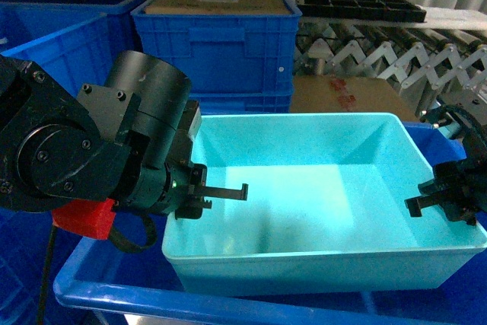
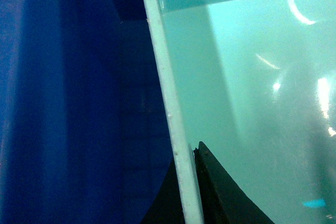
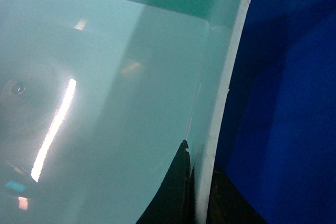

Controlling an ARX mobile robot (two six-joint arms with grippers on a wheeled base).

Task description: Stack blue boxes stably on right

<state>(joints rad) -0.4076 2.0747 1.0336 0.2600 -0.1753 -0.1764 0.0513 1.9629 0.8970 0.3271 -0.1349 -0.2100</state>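
The turquoise tub [image 1: 327, 188] sits inside a larger royal-blue crate [image 1: 99, 294], whose front rim runs just below the tub's near wall. The left gripper [image 1: 199, 192] reaches in over the tub's left wall, its bulky black wrist angled down from outside; the left wrist view shows one dark finger [image 2: 220, 192] inside the wall and one outside, closed narrowly on the thin rim [image 2: 168, 108]. The right gripper [image 1: 449, 195] comes in over the tub's right wall in mirror fashion, and the right wrist view shows its fingers [image 3: 173, 192] straddling and pinching that rim too. Behind the tub stands a ribbed blue crate [image 1: 217, 43] holding cardboard, and a black divided tray [image 1: 358, 5] lies beyond the tub's far right corner.
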